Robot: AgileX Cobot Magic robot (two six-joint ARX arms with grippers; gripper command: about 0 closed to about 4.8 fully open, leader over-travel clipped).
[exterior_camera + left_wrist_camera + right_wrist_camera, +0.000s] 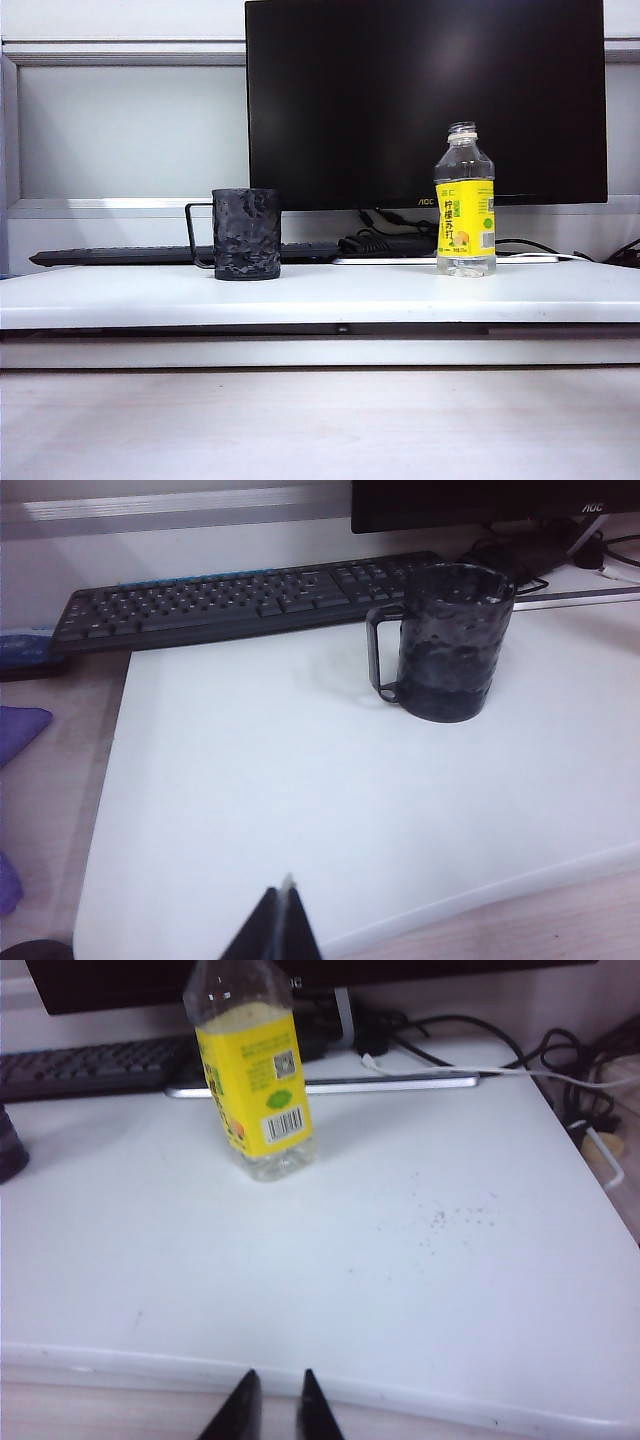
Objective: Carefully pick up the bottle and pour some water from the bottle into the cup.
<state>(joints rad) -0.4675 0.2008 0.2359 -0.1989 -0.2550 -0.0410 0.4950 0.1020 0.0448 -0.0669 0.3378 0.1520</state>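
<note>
Bottle and cup both stand upright and well apart on the white table, in front of the dark monitor and keyboard; bottle toward the right of the exterior view, cup toward the left. Neither is touched. Neither arm shows in the exterior view.

Progress: nothing done yet. Grasp, lift, carry to the cup and pour all remain.

Bottle: capless, yellow label. Water is visible as clear liquid below the label; how high it stands behind the label I cannot tell.

Cup: handle points away from the bottle; contents not visible from these angles.

Right gripper: near the table's front edge, short of the bottle, tips a narrow gap apart, holding nothing.

Left gripper: likewise at the front edge, well short of the cup, tips pressed together, empty.

Judgement: the right gripper would need to spread wider before it can take the bottle.
</note>
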